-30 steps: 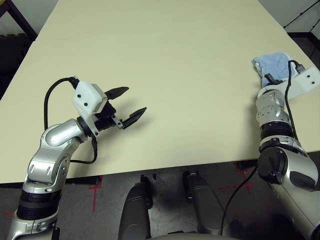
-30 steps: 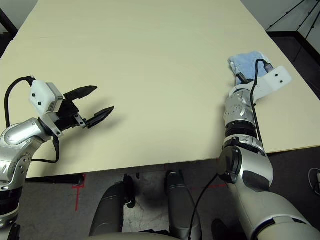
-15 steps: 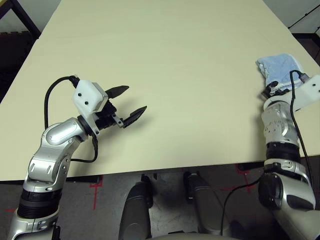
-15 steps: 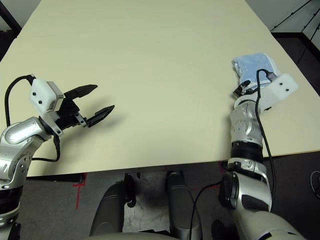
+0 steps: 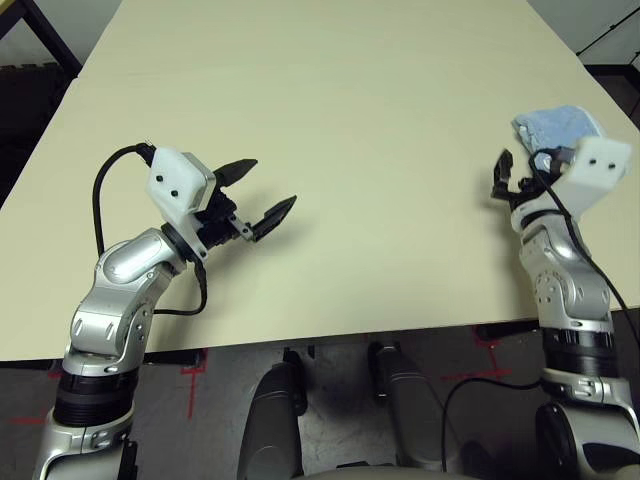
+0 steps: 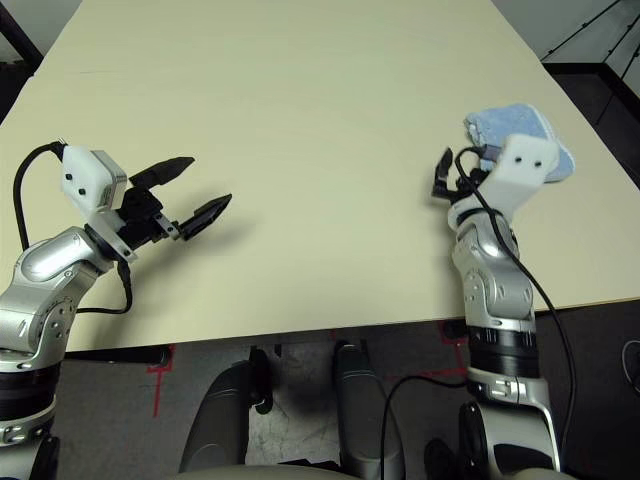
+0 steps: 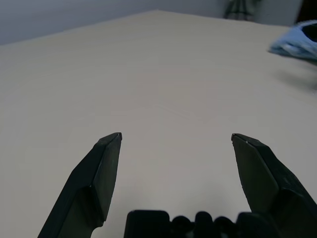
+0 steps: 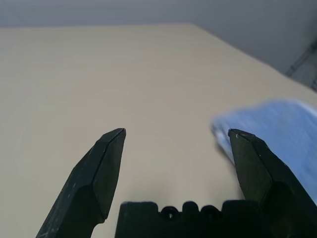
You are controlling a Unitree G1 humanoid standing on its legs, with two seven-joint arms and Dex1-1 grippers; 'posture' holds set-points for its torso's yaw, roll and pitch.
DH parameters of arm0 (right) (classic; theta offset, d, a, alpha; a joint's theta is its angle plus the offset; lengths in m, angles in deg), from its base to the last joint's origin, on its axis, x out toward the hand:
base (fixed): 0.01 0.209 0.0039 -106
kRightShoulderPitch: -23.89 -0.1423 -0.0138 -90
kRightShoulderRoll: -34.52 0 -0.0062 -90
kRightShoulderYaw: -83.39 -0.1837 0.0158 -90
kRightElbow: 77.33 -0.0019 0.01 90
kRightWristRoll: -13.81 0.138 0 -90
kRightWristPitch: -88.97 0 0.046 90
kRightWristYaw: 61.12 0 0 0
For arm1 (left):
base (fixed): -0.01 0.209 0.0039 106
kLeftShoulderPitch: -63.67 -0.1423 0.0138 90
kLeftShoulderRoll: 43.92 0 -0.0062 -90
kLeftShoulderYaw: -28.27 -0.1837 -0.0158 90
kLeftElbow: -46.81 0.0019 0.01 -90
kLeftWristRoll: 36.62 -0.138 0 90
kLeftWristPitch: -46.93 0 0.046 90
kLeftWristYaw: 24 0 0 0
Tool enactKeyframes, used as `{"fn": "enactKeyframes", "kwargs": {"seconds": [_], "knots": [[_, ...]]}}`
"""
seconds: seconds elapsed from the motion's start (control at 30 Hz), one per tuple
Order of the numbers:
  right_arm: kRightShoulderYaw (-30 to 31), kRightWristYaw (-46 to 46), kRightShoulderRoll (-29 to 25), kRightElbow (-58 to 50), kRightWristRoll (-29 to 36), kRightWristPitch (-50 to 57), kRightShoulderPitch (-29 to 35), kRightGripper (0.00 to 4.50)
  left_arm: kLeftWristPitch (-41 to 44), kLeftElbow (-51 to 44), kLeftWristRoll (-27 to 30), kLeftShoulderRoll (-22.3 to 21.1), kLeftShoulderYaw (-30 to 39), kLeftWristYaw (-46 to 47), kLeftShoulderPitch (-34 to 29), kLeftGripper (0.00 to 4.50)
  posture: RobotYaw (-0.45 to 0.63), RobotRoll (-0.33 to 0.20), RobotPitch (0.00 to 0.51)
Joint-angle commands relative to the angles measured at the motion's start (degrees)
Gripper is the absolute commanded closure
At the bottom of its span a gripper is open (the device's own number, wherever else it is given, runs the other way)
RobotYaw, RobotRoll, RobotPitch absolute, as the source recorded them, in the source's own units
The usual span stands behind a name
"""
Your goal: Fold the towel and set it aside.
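The towel is a light-blue terry bundle, folded up and lying near the table's right edge. My right gripper hovers just to its left and a little nearer to me. It is open with nothing between its fingers, and the towel lies just beyond one fingertip, apart from it. My left gripper stands open and empty over the left part of the table, far from the towel.
The cream table stretches wide and bare between the two arms. Its right edge runs close behind the towel, with dark floor beyond it. A black cable loops from each wrist camera housing.
My right gripper has let go of the towel, opened wide, and drawn back to the towel's left while turning. The towel stays where it was. The left arm has barely shifted.
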Motion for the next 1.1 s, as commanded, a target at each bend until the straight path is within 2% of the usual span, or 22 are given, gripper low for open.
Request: {"fn": "enactKeyframes", "kwargs": {"seconds": [0.03,0.23,0.4,0.53,0.67,0.97,1.1], "knots": [[1.5,5.0,-1.5,14.1,-3.3,-8.6,-5.5,0.04,1.8,3.0,0.3,1.6,5.5,6.8,1.2,0.00,-0.18,0.000,0.238],[4.0,9.4,-2.2,31.5,-8.0,-21.8,-13.2,0.04,1.1,4.2,-2.0,4.3,10.2,15.8,0.5,0.00,-0.13,0.000,0.214],[4.3,8.8,-2.1,38.9,-10.2,-29.5,-14.8,0.04,-2.7,2.8,-4.9,6.4,12.9,21.1,-4.2,0.00,-0.07,0.000,0.190],[3.1,8.9,-3.2,39.9,-10.0,-32.3,-12.6,0.04,-5.9,3.1,-6.9,6.2,16.0,23.6,-7.9,0.00,-0.05,0.000,0.171],[0.9,9.9,-4.0,39.0,-7.6,-32.4,-10.2,0.04,-8.1,4.1,-8.3,6.5,18.3,26.6,-8.9,0.00,-0.05,0.000,0.167],[-0.7,10.5,-4.0,33.1,-6.0,-30.8,-5.1,0.04,-10.2,6.4,-10.7,5.5,17.1,26.2,-8.7,0.00,-0.07,0.000,0.174],[-1.4,9.9,-3.7,30.2,-5.9,-29.6,-3.0,0.04,-10.4,6.8,-11.3,4.4,14.1,23.4,-9.2,0.00,-0.08,0.000,0.175]]}}
